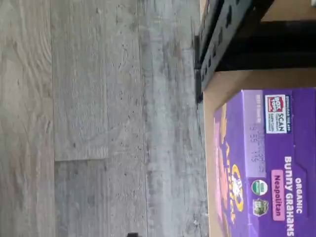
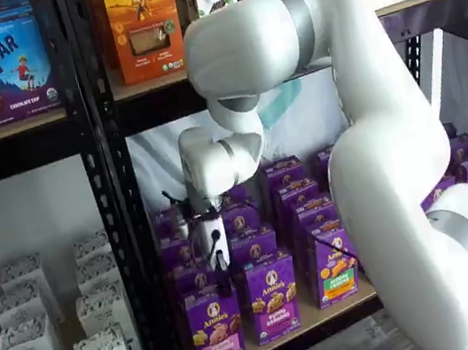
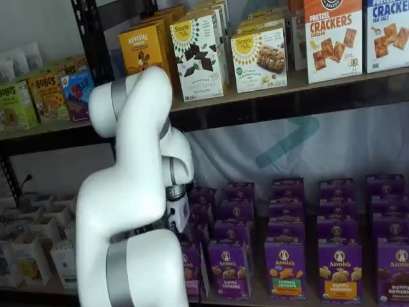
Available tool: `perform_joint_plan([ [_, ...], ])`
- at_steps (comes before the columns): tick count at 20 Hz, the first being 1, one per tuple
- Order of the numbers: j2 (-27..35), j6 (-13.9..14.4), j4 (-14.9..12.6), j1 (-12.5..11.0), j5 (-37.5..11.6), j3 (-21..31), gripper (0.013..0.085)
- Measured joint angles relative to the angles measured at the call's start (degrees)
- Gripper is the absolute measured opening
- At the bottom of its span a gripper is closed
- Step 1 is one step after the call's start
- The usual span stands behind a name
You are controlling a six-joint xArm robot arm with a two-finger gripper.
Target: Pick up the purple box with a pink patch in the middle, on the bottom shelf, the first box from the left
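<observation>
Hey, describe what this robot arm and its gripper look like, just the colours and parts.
The arm is glossy white with rounded, bulky segments and grey bands at its joints. At its end, the gripper has a white body with dark parts below it, and thin black cables run beside it. No markings or logos are readable on the arm in either shelf view.

You've got grey wood-look plank floor (image 1: pixel 98 118) under the rig. Black rack w/ perforated uprights (image 2: pixel 104 161), tan boards. White sheet w/ teal tape (image 3: pixel 300 144) hangs behind the lower bay, pale wall (image 3: pixel 38 22) up top. Light's even, no hard shadows.
</observation>
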Motion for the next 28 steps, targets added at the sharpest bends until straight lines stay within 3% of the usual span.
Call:
perform_joint_plan([
  [3,-0.8,-3.4,3.3,-0.5,-0.4,1.1,0.085],
  [14,-1.6,-6.1,5.2,-1.5,-2.5,2.4,0.085],
  [28,4.7,-2.2,1.2,-1.0,-3.9,-3.6,0.085],
])
